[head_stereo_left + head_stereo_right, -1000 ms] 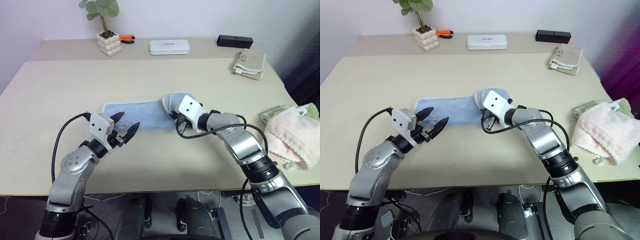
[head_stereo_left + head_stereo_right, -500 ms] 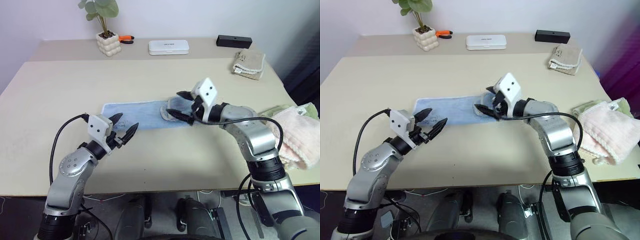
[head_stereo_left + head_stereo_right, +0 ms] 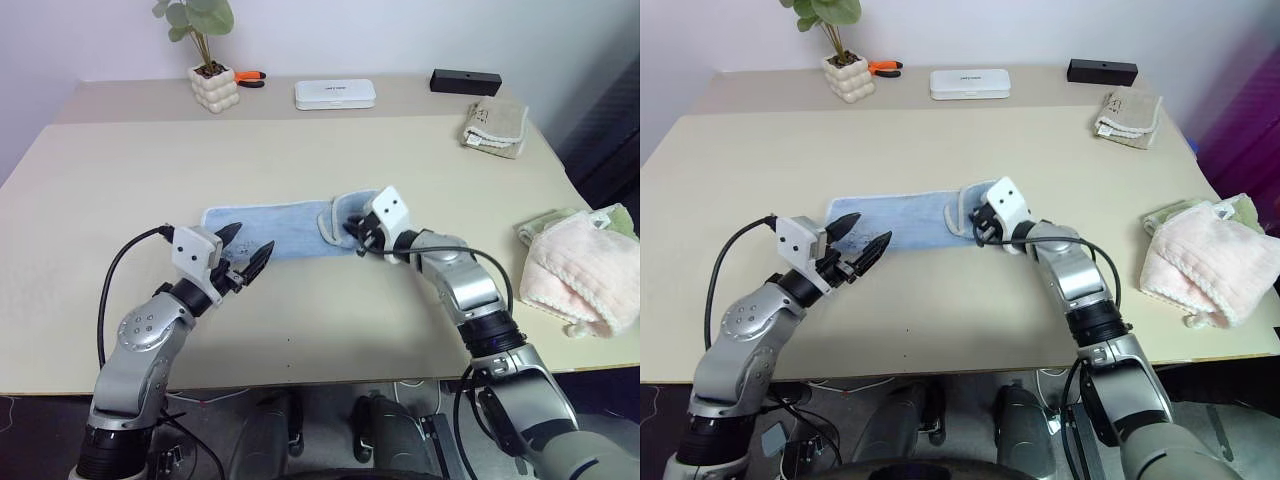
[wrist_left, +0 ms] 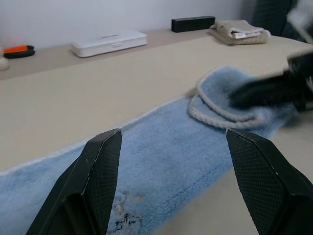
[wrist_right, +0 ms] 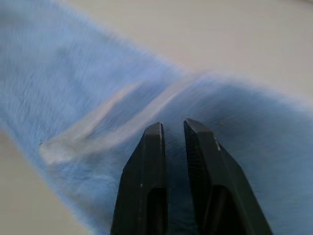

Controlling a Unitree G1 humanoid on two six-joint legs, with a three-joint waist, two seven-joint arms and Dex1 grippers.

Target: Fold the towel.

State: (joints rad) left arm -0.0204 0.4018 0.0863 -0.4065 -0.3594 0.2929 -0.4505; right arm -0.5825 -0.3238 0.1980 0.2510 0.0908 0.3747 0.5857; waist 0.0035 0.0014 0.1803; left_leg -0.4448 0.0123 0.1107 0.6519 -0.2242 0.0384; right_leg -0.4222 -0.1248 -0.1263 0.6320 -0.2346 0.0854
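A wide beige table (image 3: 120, 180) carries everything here. Near its middle lies the towel (image 3: 265, 229), a light blue terry strip stretched across the robot's front, its right end turned back over itself in a small rumpled fold edged with pale trim; a small dark printed mark sits near its left front corner. At the right edge of the table a pink fluffy towel (image 3: 580, 272) is heaped, and toward the far right corner rests a folded beige towel (image 3: 497, 125). Along the back stand a potted plant (image 3: 212, 72) in a knobbly white pot, a flat white case (image 3: 335, 93), a black bar-shaped box (image 3: 466, 81) and an orange-handled tool (image 3: 251, 77). The left gripper (image 3: 246, 262) hovers just above the towel's left front corner, its two black fingers spread well apart and holding nothing. The right gripper (image 5: 172, 131) sits at the folded right end of the towel, fingers drawn nearly together with only a thin gap over the blue pile; whether cloth is pinched between them I cannot tell.
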